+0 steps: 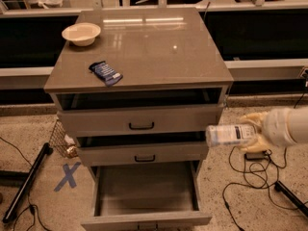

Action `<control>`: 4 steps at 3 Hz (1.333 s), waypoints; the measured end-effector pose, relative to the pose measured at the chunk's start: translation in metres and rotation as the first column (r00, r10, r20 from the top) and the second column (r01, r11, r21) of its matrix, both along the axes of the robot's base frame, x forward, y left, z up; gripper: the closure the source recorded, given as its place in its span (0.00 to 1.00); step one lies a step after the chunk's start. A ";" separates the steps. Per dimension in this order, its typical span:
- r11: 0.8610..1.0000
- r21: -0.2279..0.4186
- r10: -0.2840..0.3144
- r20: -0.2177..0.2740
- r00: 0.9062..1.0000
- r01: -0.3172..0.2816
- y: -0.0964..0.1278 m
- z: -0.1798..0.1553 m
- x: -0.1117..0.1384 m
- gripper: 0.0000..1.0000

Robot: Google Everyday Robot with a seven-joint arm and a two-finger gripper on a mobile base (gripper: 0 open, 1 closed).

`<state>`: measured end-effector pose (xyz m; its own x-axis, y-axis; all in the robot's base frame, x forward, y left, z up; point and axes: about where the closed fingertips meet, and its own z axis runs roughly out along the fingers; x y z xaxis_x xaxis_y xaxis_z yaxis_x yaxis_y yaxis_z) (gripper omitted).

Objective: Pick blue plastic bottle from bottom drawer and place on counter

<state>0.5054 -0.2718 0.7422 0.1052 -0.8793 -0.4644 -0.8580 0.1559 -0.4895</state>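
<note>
The blue plastic bottle [230, 134] lies sideways in the air, held by my gripper [251, 133] to the right of the cabinet, level with the middle drawer. The gripper's pale fingers are shut on the bottle's right end, with the white arm reaching in from the right edge. The bottom drawer [144, 219] is pulled wide open and its inside looks empty. The counter [159, 47] is the glossy grey-brown top, above and left of the bottle.
On the counter sit a cream bowl [81, 33] at the back left and a flat dark blue snack packet [106, 73]. The two upper drawers with black handles are slightly open. Cables [250, 177] lie on the floor at right; a wire basket [62, 139] and blue tape X [67, 175] at left.
</note>
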 end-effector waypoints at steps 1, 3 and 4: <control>0.998 -0.059 -0.019 -0.046 0.999 0.016 0.016 0.019 0.045 1.00; 0.997 -0.075 -0.013 -0.099 0.995 0.006 0.020 0.030 0.074 1.00; 0.996 -0.090 -0.026 -0.115 0.993 0.016 0.022 0.033 0.074 1.00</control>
